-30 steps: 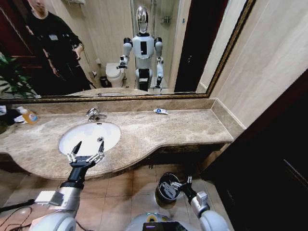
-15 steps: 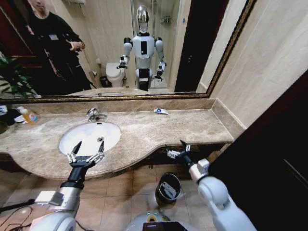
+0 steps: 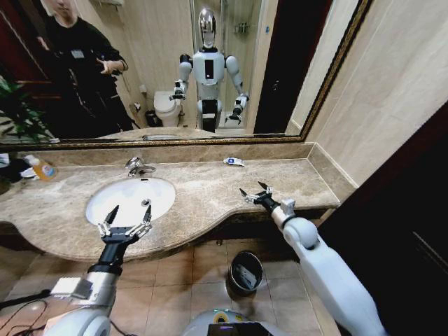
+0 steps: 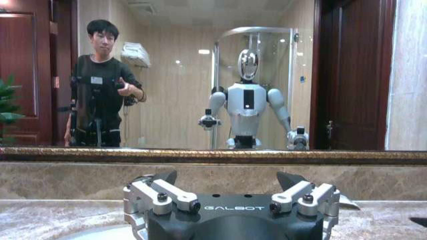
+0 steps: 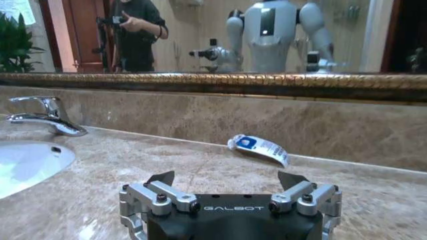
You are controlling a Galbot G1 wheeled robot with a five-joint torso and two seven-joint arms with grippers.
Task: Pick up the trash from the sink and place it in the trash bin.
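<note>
Right gripper (image 3: 253, 192) out over the marble tabletop (image 3: 210, 192), fingers (image 5: 160, 179) spread wide, nothing between them. Ahead of it, toward the back wall under the mirror: one white-and-blue tube (image 3: 234, 162), lying flat, near the backsplash. From the right wrist view, same tube (image 5: 259, 147) dead ahead and slightly off to one side of the gap between the fingers, long axis running crosswise to the reach and a little slanted, blue patch at one end. Clear tabletop between fingertips and tube, so apart, not touching.

Left gripper (image 3: 126, 222) over the near rim of the sink (image 3: 98, 203), also wide open and empty, well apart from that tube. Basin looking bare white from the head view; faucet (image 3: 137, 166) at its far edge. No other trash to be made out in the bowl from here.

Trash bin (image 3: 245, 271) down on the floor below the tabletop edge, roughly under the right arm, something pale already lying inside.

Judgement: right arm clearly the nearer one for the tube, a reach forward toward the wall. Crosswise lie of the tube suits the open fingers poorly unless they close across its narrow width; probably a small wrist turn called for. Low, flat tube on hard stone, so risk of fingertips skidding it toward the backsplash rather than pinching it.

Orange-labelled bottle (image 3: 43, 169) far off on the left end, no part of this.
</note>
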